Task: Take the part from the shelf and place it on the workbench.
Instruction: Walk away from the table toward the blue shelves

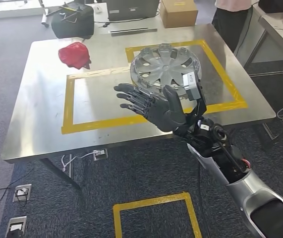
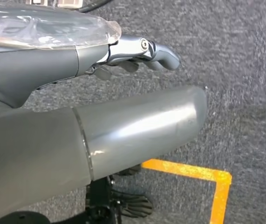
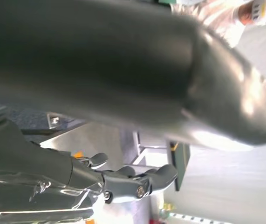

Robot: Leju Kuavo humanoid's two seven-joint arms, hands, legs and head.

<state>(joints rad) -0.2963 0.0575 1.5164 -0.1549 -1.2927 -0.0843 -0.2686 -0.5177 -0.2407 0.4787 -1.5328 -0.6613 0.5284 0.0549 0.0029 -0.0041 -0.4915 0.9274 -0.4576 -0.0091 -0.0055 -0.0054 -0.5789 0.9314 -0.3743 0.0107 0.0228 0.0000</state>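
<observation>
The part, a silver wheel cover [image 1: 164, 64], lies flat on the steel workbench [image 1: 38, 109], inside the right-hand yellow taped rectangle. My right hand [image 1: 151, 105] hovers over the workbench's near edge, just in front of the wheel cover, thumb up with fingers spread, holding nothing. In the right wrist view that right hand [image 3: 124, 70] appears with straight fingers [image 3: 138, 182] and nothing between them. My left hand [image 2: 117, 130] hangs over grey carpet, its fingers [image 2: 159, 53] stretched out and holding nothing.
A red cloth [image 1: 74, 54] lies at the workbench's far left. A black bag [image 1: 72, 21] and a cardboard box [image 1: 178, 12] sit beyond it. A person [image 1: 233, 20] stands at the far right corner. Yellow tape [image 1: 154, 213] marks a square on the carpet; floor sockets [image 1: 22, 192] lie left.
</observation>
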